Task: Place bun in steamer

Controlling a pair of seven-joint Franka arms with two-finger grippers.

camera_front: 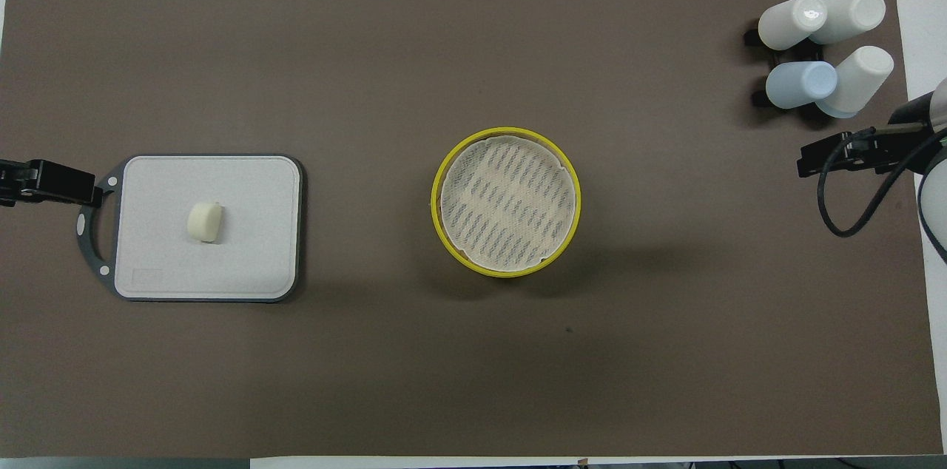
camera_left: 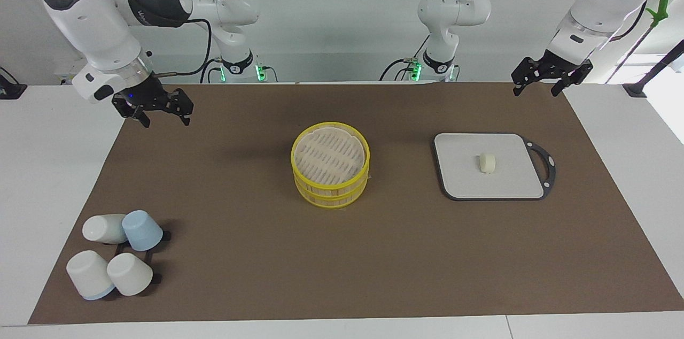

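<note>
The bun (camera_left: 487, 162) is a small cream-white stub lying on its side in the middle of a grey board (camera_left: 507, 181) toward the left arm's end of the table; the overhead view shows the bun (camera_front: 205, 222) on that board (camera_front: 248, 254) too. At the middle of the brown mat stands the steamer (camera_left: 331, 190), two yellow-rimmed tiers with a pale slatted surface on top; from above the steamer (camera_front: 436, 211) holds nothing. My left gripper (camera_left: 536, 92) hangs open over the mat's edge, off the board's handle end. My right gripper (camera_left: 166, 121) hangs open over the mat's other end.
Several white and pale blue cups (camera_left: 117, 253) lie tipped on a black rack at the mat's corner toward the right arm's end, farther from the robots than the steamer. A black handle (camera_left: 545, 160) sticks out of the board's outer end.
</note>
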